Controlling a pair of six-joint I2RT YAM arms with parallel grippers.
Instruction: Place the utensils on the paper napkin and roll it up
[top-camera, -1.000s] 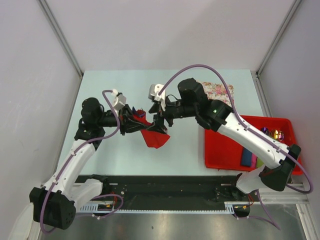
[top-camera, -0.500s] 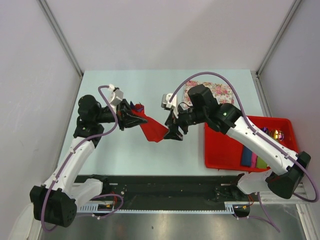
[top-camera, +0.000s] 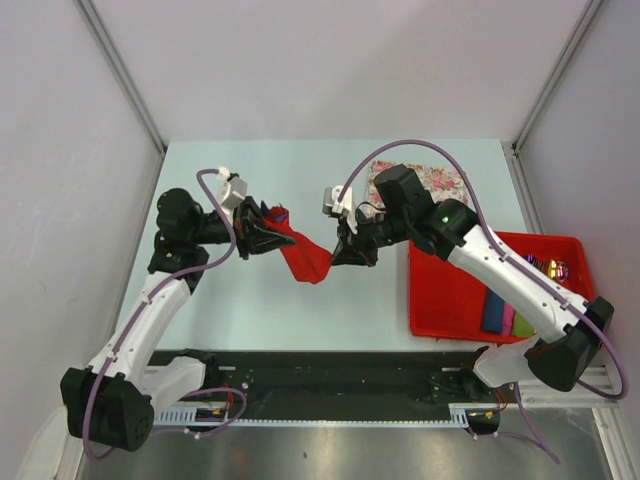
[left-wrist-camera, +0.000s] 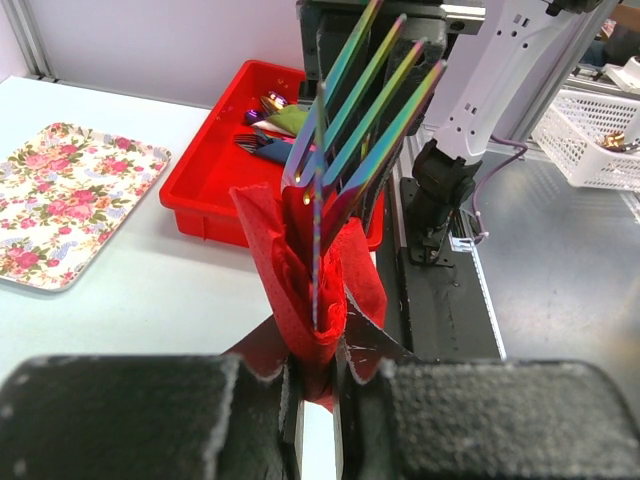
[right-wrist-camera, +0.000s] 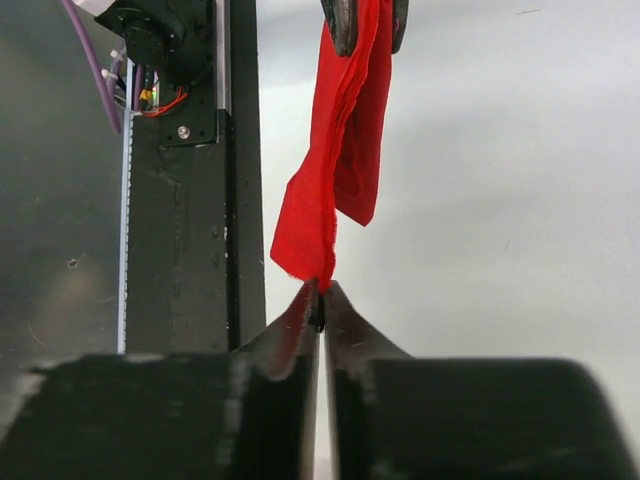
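The left tool (top-camera: 262, 238) is clamped on the napkin (top-camera: 305, 258), which is bunched round the utensils (left-wrist-camera: 352, 125). Their tines stick out of the paper, pointing away from its jaws. From that grip the napkin's loose tail runs rightward and a little toward the near edge of the bench (top-camera: 250, 310), straight to the right tool (top-camera: 347, 254). That tool's jaws are pressed together at the tail's very tip, apparently pinching it, though the bite is too thin to be sure. The napkin thus spans the gap between both tools, and the utensils sit at the left end.
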